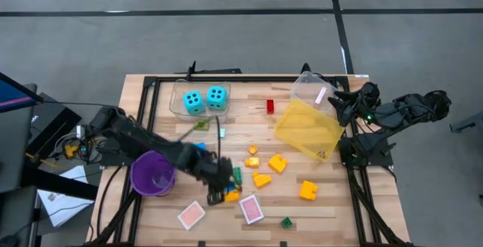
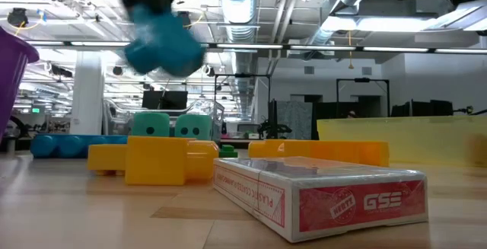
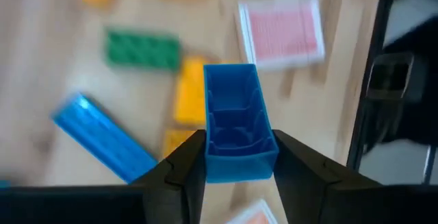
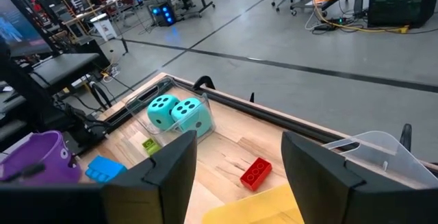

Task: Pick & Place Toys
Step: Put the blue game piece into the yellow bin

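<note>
Blue brick (image 3: 236, 125), base hidden between claw (image 3: 236, 166) fingers

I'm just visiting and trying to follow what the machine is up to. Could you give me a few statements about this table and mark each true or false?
1. The left gripper holds a blue brick. True.
2. The two cyan dice sit in the yellow bin. False: they sit in a clear container near the table's far edge.
3. The right gripper is carrying the red brick. False: it is open and empty, and that brick lies on the table.
4. The purple cup stands near the left arm. True.
5. Two pink cards lie near the table's front edge. True.
</note>
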`<state>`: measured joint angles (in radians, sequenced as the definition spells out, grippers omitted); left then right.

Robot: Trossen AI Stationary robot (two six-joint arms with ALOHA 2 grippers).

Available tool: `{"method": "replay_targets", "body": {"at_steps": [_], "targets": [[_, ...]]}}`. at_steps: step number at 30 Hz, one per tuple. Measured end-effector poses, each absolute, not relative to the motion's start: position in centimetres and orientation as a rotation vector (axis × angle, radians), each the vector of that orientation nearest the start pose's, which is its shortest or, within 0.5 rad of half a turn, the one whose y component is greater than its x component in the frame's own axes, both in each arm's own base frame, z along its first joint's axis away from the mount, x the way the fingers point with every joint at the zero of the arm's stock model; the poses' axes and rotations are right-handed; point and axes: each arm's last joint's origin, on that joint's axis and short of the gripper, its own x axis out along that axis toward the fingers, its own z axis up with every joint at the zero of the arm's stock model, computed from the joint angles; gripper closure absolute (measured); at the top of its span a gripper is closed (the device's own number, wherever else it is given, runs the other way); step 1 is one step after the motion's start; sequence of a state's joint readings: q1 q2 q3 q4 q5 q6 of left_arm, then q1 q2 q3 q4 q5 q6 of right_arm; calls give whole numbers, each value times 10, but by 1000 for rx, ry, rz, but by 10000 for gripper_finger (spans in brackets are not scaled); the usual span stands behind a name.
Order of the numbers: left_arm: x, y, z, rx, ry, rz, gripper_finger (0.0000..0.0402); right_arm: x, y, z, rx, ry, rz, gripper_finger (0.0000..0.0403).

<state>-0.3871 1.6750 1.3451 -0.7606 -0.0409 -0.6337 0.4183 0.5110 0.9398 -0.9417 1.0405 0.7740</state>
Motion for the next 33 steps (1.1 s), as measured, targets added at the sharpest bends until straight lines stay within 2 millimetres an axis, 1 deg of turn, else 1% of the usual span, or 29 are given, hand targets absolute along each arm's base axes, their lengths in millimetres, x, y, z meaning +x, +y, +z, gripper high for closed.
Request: {"method": "replay_targets", "body": {"at_steps": [5,9,12,15,19,23,29,33], "targets": [[327,-81,288,-361,921,112,270,64,1,349,391,132,-709,198],[338,-47,306,-353,741,146,270,64,1,349,385,137,-704,198],[349,-28,315,-345,611,156,270,65,2,348,382,157,-677,198],[359,-14,325,-318,462,151,270,66,3,348,390,188,-626,198],[367,-3,340,-295,285,156,270,69,8,351,383,219,-492,198],[369,1,349,-252,193,171,270,75,12,362,354,158,-396,198],[370,-2,359,-234,86,145,270,81,15,381,315,17,-324,194],[370,-9,365,-237,33,119,270,89,19,390,336,-43,-265,172]]}}
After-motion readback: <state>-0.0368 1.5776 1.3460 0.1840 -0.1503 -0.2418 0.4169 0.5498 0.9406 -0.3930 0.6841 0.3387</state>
